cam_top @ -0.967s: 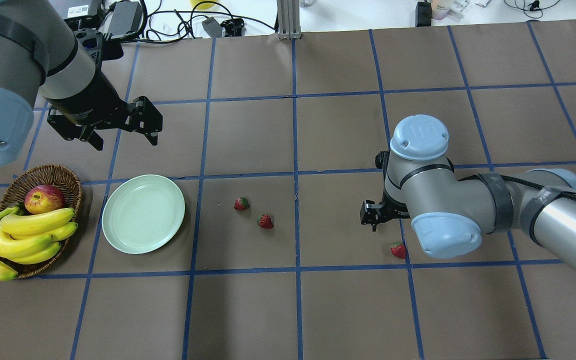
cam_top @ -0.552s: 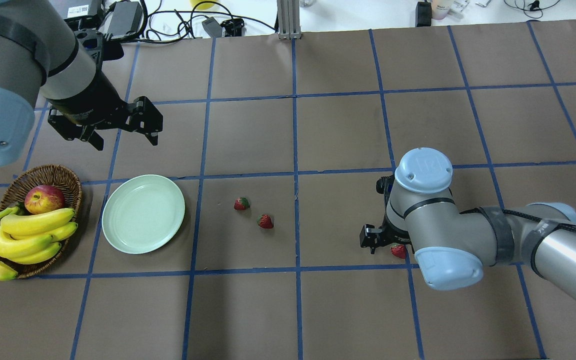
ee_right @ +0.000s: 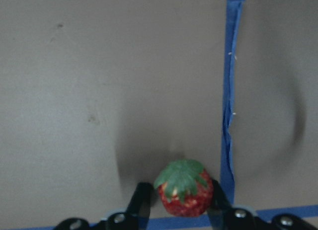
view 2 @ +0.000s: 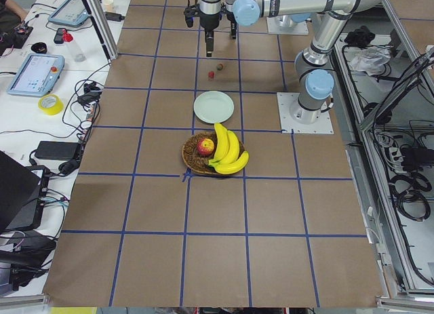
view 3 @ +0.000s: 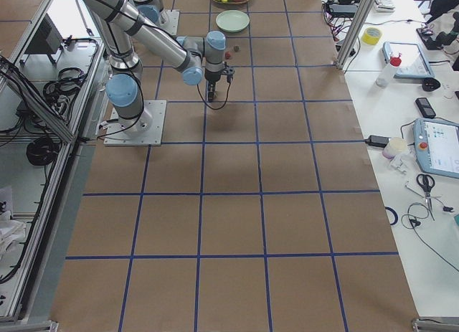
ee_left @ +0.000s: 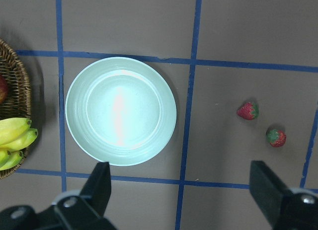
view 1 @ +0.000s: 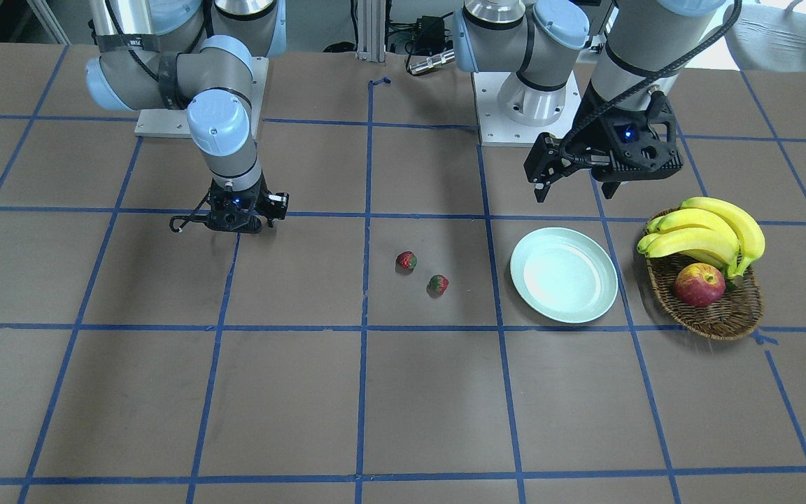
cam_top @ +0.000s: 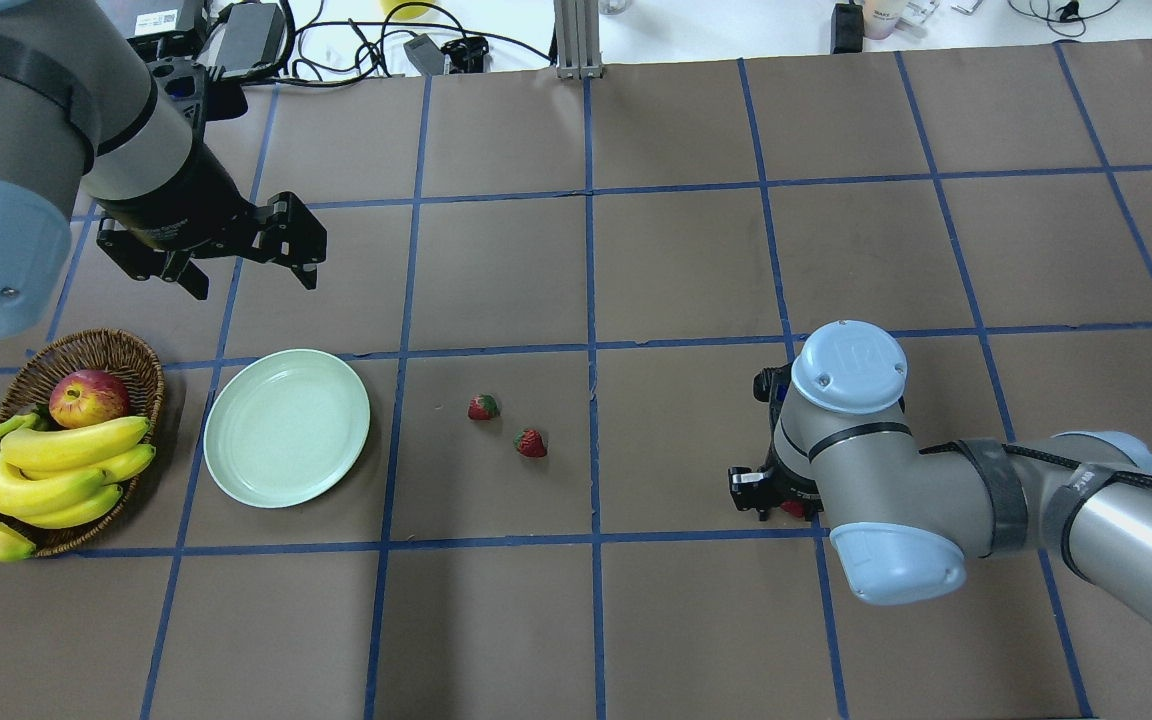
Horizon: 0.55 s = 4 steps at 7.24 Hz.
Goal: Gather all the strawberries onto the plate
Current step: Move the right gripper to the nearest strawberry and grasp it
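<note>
Overhead exterior, three strawberries point(cam_top: 483, 407), one plate point(cam_top: 286, 428)

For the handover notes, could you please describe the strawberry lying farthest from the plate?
Start at the right arm, low over the table far from the plate. Under it, one strawberry sits between the fingers of the right pincer, beside a blue tape line. The other two strawberries lie close together, nearer the plate.
</note>
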Motion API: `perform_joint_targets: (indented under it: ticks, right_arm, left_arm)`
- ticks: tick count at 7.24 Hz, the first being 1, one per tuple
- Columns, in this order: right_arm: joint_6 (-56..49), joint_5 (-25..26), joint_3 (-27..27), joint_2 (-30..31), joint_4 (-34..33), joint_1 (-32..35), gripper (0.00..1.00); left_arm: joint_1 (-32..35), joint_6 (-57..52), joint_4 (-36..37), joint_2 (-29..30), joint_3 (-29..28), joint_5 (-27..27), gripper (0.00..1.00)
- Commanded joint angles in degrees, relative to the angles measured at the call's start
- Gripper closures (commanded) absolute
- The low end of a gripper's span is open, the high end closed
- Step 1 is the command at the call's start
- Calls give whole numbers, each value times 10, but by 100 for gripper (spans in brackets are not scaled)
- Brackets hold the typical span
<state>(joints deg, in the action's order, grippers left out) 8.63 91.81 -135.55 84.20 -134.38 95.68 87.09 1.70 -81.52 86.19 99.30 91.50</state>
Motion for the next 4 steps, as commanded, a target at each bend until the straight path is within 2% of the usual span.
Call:
perform_joint_targets:
  ticks: [1,3,4]
  right_arm:
    - [7,4,5,1,1,1,100]
    - [90,-9,40,-1,3,29,100]
    - [159,-26,89,-17,14,75,100]
  left_arm:
    - [0,0,0,-3,-1,0,0]
    - [0,0,0,-1,0,0,0]
    - [0,0,0,0,1,-1,0]
